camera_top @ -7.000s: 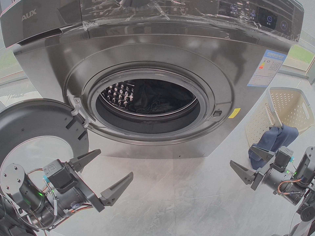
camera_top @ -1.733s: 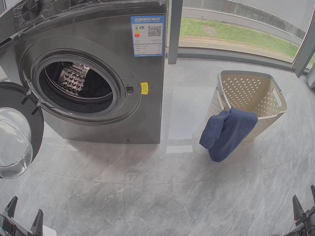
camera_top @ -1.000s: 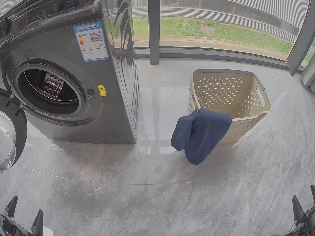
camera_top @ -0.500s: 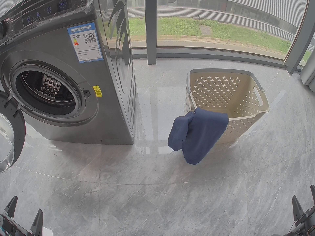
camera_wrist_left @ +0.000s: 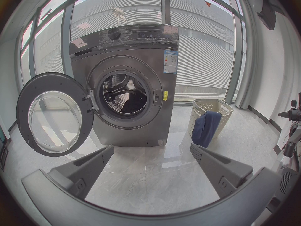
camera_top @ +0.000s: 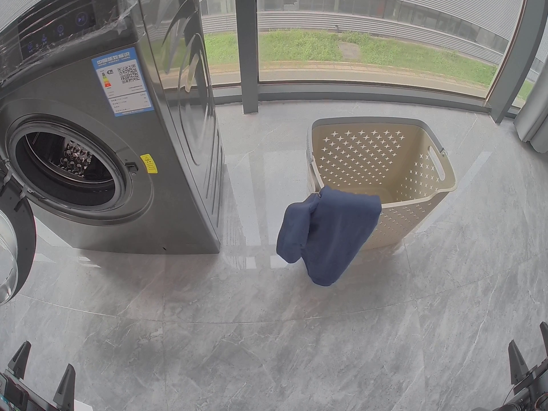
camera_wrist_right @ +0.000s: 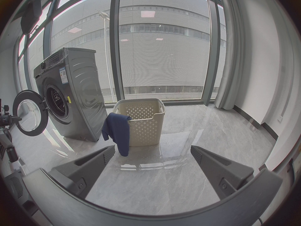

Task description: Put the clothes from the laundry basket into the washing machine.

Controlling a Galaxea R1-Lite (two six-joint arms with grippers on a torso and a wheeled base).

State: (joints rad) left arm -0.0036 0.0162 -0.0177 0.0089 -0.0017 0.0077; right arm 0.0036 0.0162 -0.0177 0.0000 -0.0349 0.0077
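You had the blue cloth point(camera_top: 328, 232) draped over the near rim of the laundry basket point(camera_top: 377, 149), mostly hanging outside, well ahead of your R claw point(camera_wrist_right: 152, 148) and inboard of it. Basket stood upright, apart from the washing machine point(camera_top: 171, 144), which sat well ahead of your L claw point(camera_wrist_left: 151, 147). Its door point(camera_wrist_left: 55, 113) was swung open w/ dark clothes point(camera_wrist_left: 133, 99) inside. Both claws were released, jaws spread, holding nothing.
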